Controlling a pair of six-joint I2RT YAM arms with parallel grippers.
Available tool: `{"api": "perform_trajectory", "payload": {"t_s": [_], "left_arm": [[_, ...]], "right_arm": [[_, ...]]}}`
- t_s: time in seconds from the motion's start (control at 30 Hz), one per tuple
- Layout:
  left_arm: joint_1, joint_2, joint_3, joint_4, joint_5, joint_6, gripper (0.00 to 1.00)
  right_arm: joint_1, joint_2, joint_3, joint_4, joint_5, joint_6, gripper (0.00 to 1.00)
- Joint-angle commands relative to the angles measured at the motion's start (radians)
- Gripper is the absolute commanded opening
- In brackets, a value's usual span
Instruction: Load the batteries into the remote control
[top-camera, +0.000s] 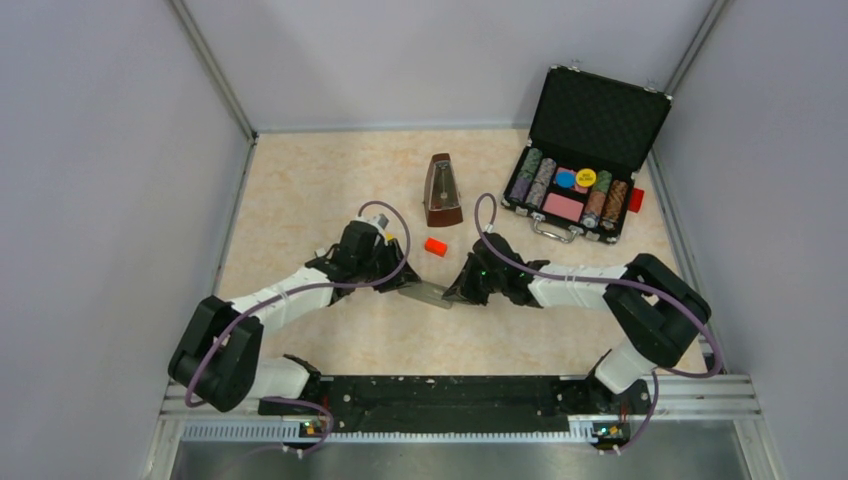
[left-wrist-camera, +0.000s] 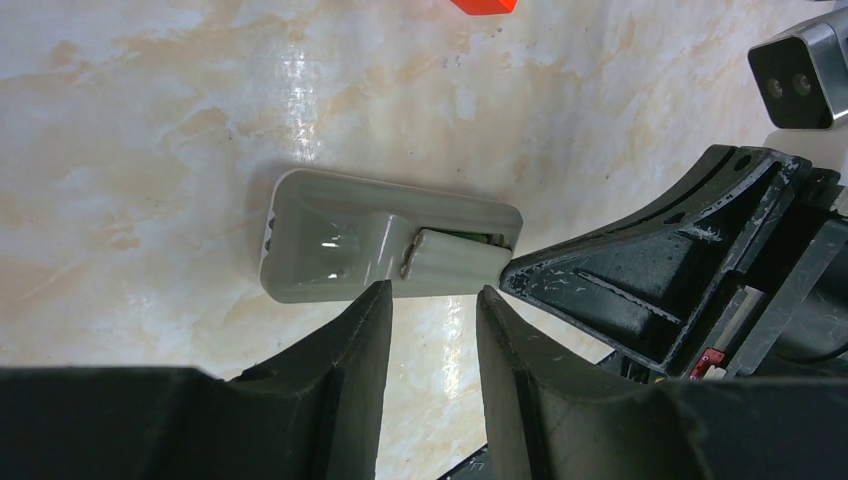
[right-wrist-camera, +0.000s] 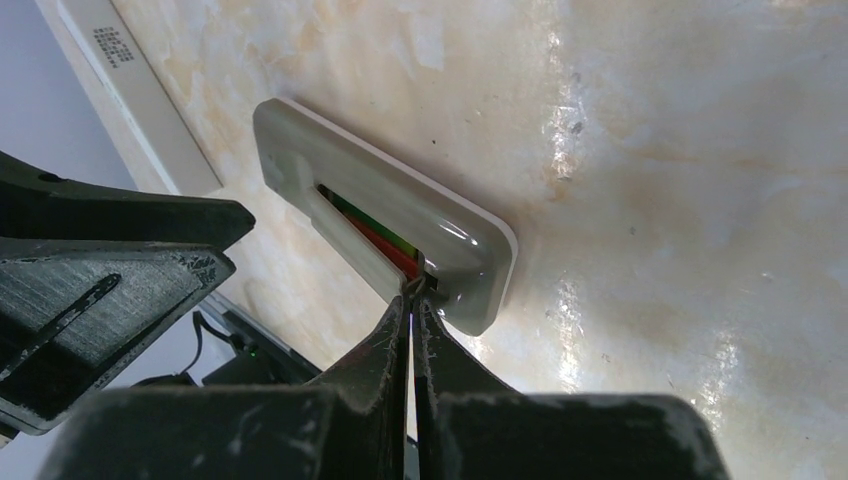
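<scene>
Right tool (right-wrist-camera: 412, 292), pinched closed, touches the grey cover (left-wrist-camera: 455, 258) on the flat grey remote control (right-wrist-camera: 445, 225); left tool (left-wrist-camera: 432, 298) partly spread, empty. I'd slide gently.

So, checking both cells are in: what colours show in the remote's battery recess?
Green and red-orange batteries, clearest in the right wrist view.

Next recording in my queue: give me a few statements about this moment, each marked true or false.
1. The right claw is shut, its tips at the cover of the remote control. True.
2. The batteries lie outside the remote control. False: the red and green ones sit in its recess, under the cover.
3. The left claw is open. True.
4. The poker chip case is closed. False: its lid stands open.
</scene>
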Motion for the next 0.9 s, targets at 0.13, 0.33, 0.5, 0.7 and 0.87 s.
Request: {"api": "perform_trajectory", "payload": {"t_s": [0.13,0.33,0.5,0.7,0.87], "left_arm": [[-0.004,0.031,0.048,0.035,0.026,0.025,0.42],[-0.003,0.049,0.054,0.041,0.027,0.031,0.41],[-0.003,0.069,0.052,0.049,0.035,0.034,0.41],[-0.004,0.084,0.05,0.053,0.043,0.039,0.41],[-0.004,0.088,0.051,0.056,0.043,0.039,0.41]], "right_arm": [[-0.017,0.001,0.071,-0.092,-0.007,-0.034,0.0],[-0.019,-0.018,0.086,-0.092,-0.007,-0.031,0.0],[-0.02,-0.017,0.109,-0.149,-0.007,-0.033,0.0],[-0.021,-0.025,0.126,-0.192,-0.001,-0.033,0.0],[-0.023,-0.025,0.133,-0.204,-0.006,-0.034,0.0]]}}
